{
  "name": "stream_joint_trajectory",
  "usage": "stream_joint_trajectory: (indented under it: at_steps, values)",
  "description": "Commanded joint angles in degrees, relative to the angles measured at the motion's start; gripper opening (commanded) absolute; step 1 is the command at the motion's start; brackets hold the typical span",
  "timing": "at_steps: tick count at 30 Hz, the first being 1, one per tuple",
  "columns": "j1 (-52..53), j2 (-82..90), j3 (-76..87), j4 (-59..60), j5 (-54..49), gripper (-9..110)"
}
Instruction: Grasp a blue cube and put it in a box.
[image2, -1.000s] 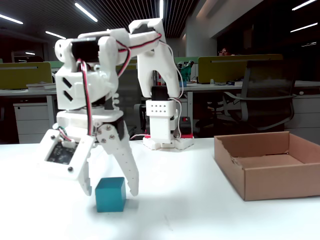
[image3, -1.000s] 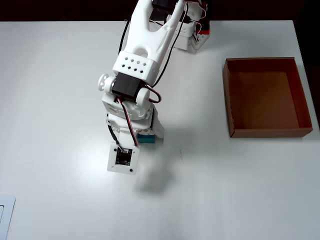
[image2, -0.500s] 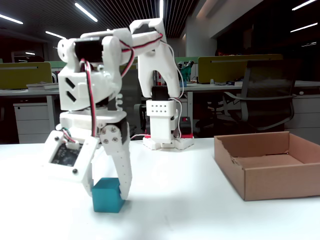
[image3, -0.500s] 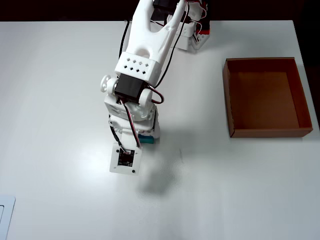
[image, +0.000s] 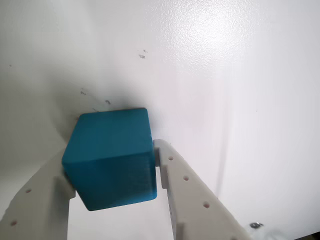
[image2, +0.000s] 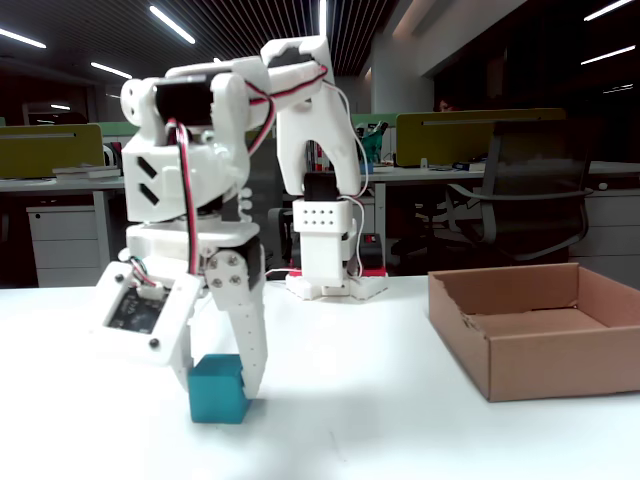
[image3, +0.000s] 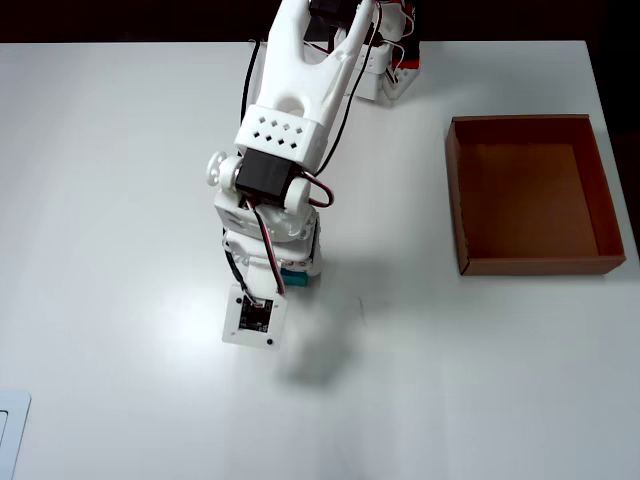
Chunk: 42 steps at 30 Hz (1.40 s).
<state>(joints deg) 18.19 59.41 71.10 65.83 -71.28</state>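
Between white pincer (image: 112, 172) fingers: matte blue cube (image: 110, 157).

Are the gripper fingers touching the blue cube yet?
Touching. In the wrist view both fingers of the gripper press flush against opposite sides of the blue cube, no gap.

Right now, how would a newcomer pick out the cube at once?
Find the white arm on the table. Between its pincer fingers sits the cube, resting on the table. It is small and solid teal-blue, unlike the larger open brown box off to the right.
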Motion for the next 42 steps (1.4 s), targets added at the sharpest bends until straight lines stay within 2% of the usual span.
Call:
stream_joint_trajectory:
  at_steps: [1, 10, 18, 31, 42]
  values:
    - [-0.79, 5.36, -0.26, -0.18, 0.44, 14]
    - [-3.87, 14.15, 1.41, 0.97, 5.45, 14]
    - [-10.63, 24.7, 4.57, 5.27, 10.46, 14]
    - [-25.66, 32.26, 0.62, 16.79, 23.55, 14]
    - [-40.52, 36.12, 0.88, 20.57, 34.63, 14]
